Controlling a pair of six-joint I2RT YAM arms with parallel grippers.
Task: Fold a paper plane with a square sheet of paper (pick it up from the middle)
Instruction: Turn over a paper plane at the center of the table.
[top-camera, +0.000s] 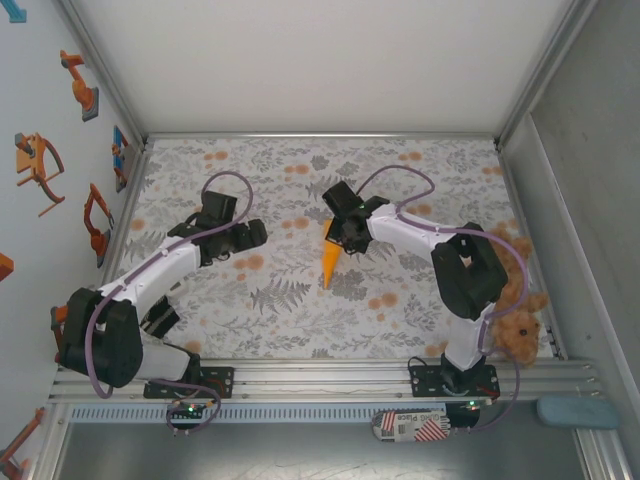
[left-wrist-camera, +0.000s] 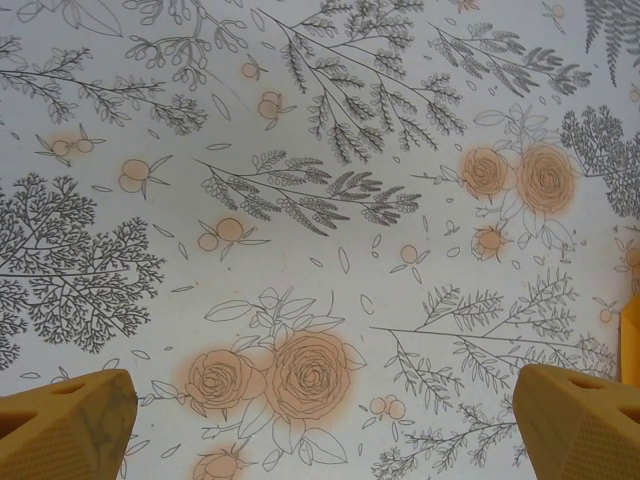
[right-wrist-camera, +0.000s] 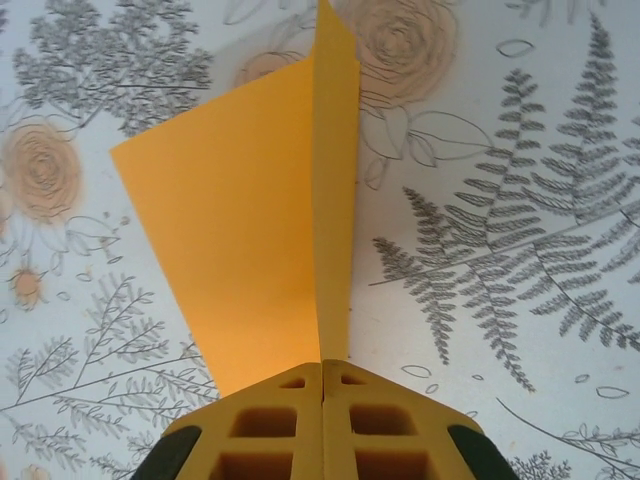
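Note:
The square sheet of paper stands folded into an orange-yellow paper plane, a narrow dart pointing toward the near edge at mid-table. My right gripper is shut on its far end. In the right wrist view the jaws meet on the centre crease of the paper plane, one wing spreading left, and the right gripper pinches the fold. My left gripper hovers to the left of the plane, open. Its yellow fingers stand wide apart over bare cloth, and the left gripper holds nothing.
A floral cloth covers the table. A brown plush teddy sits at the right edge beside the right arm. White walls close in the back and sides. A metal rail runs along the near edge.

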